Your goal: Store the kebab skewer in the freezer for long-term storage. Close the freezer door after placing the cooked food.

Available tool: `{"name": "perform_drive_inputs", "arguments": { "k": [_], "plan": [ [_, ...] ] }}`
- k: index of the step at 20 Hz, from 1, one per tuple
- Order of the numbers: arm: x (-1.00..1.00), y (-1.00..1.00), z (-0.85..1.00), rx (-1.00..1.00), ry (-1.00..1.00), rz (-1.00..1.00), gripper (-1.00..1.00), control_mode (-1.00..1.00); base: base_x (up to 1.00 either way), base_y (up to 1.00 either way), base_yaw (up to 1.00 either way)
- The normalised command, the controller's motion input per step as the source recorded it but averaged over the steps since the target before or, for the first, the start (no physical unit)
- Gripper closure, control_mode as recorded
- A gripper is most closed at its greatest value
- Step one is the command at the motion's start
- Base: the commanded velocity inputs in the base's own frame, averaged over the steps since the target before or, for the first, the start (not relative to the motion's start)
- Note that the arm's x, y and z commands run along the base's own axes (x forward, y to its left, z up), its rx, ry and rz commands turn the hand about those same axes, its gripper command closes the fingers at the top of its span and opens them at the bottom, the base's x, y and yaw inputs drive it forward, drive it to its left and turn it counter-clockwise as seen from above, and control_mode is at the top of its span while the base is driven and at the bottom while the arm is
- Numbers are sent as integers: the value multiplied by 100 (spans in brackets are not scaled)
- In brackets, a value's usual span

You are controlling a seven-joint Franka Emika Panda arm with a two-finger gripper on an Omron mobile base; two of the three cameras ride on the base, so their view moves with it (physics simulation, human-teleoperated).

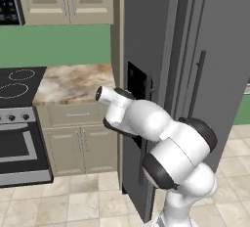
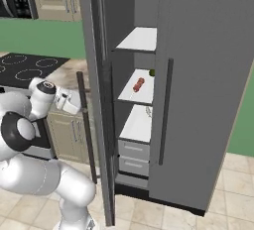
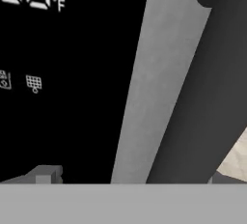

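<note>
The freezer stands open, showing white shelves. On its middle shelf lies the kebab skewer, with the reddish meat chunks at its far end. The freezer door is swung out towards me, edge-on in the right base view. My gripper is open and held against the door's outer face, left of its long dark handle. In the hand view my gripper nearly touches the black dispenser panel, the grey door skin and the handle. One fingertip rises at each bottom corner, holding nothing.
A small green round item sits at the back of the skewer's shelf. Two drawers fill the freezer's bottom. The plain fridge door is shut. A marble counter and black stove lie to the left.
</note>
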Motion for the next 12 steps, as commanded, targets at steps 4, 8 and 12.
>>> {"name": "perform_drive_inputs", "arguments": {
  "k": [4,8,12],
  "plan": [
    [18,-100,9,20,0,18,-100,-100,0,0,0],
    [11,-100,6,32,1,30,-100,-100,0,0,0],
    [9,-78,17,38,0,20,-100,-100,0,0,0]
  ]
}}
